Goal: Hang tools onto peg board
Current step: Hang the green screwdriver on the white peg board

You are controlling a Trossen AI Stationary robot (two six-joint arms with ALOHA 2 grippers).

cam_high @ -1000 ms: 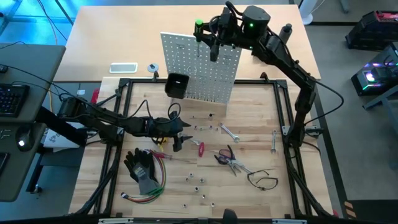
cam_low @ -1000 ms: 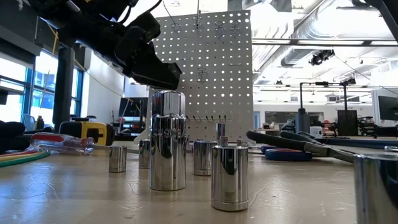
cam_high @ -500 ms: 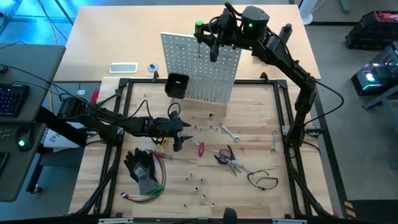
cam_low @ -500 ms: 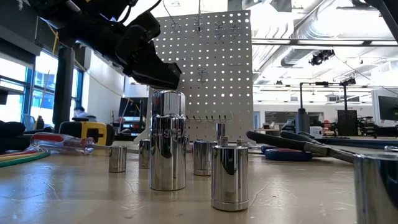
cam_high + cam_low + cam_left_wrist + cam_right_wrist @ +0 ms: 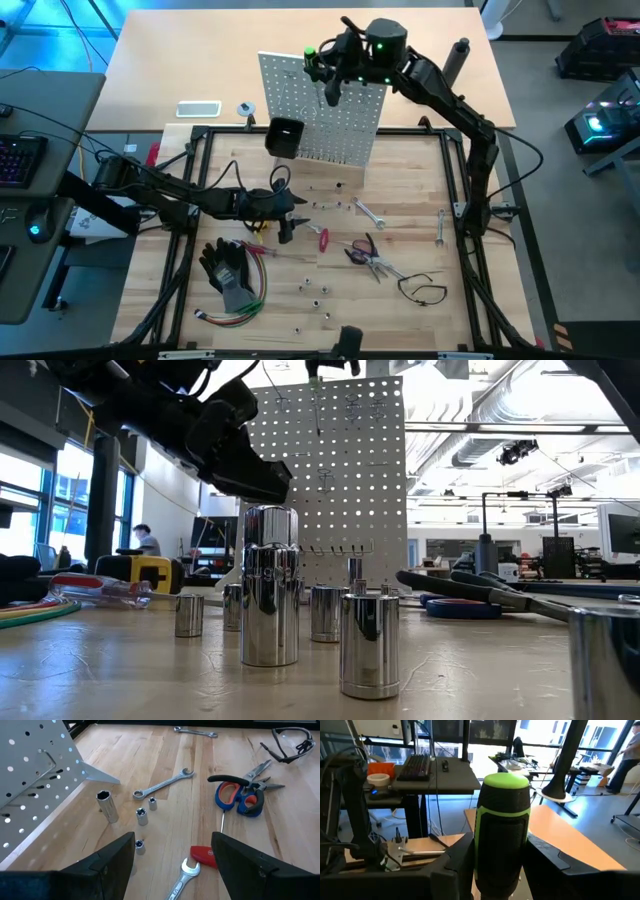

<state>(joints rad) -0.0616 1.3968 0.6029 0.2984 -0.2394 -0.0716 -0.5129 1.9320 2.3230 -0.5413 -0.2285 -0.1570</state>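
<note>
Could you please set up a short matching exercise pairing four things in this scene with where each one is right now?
Things:
1. green-handled screwdriver
2. black bin
3. black gloves
4. left gripper

Places:
A. lying on the table near the coloured wires
B. hovering open above the table, by the small sockets
C. fixed to the front of the peg board
D. gripped by the right gripper at the board's top

Pairs: 1-D, 2-C, 3-A, 4-B

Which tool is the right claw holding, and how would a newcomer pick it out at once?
Find the peg board standing upright at the table's far edge. At its top edge the right claw grips a green-handled screwdriver. Its thick handle, black with a bright green cap, sets it apart: every other tool lies flat on the table.
</note>
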